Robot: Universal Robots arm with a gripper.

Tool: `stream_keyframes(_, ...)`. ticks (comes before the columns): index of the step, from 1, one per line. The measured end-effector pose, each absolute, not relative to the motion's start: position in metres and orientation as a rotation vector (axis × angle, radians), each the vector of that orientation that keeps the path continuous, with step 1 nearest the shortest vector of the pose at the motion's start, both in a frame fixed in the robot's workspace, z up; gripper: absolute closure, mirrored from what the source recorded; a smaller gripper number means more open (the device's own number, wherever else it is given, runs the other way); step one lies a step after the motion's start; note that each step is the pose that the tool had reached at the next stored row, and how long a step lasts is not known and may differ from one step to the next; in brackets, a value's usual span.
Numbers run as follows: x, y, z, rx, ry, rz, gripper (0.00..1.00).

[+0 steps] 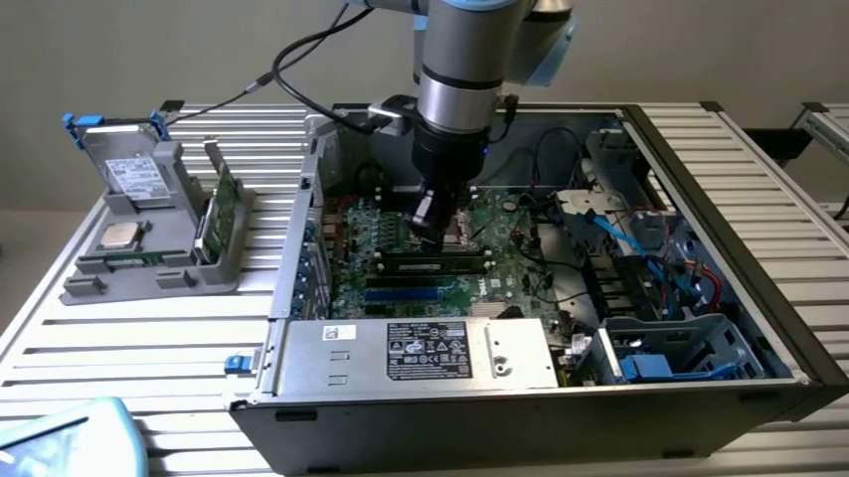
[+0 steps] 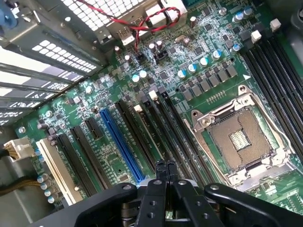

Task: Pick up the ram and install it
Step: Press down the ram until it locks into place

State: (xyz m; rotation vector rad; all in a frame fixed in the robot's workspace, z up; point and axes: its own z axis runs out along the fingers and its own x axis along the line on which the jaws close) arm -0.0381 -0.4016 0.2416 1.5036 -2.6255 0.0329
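Jaws (image 2: pixel 165 166) clenched empty, arm reaching straight down into the case over the motherboard (image 1: pixel 511 234).

- Plain beige wall (image 1: pixel 159 50) behind, evenly lit
- Tabletop (image 1: pixel 119 338) of pale slatted aluminium rails
- A second slatted frame (image 1: pixel 825 124) stands at the exterior view's right edge

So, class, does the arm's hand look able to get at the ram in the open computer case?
Probably yes: the case lies open on top, and the shut hand hangs right over the ram with no cable between them.
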Motion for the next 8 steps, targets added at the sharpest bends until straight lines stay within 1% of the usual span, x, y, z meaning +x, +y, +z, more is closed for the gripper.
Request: stream_keyframes(8,-0.0381,-0.4015,0.2416,1.384,-2.695,0.049,0.89)
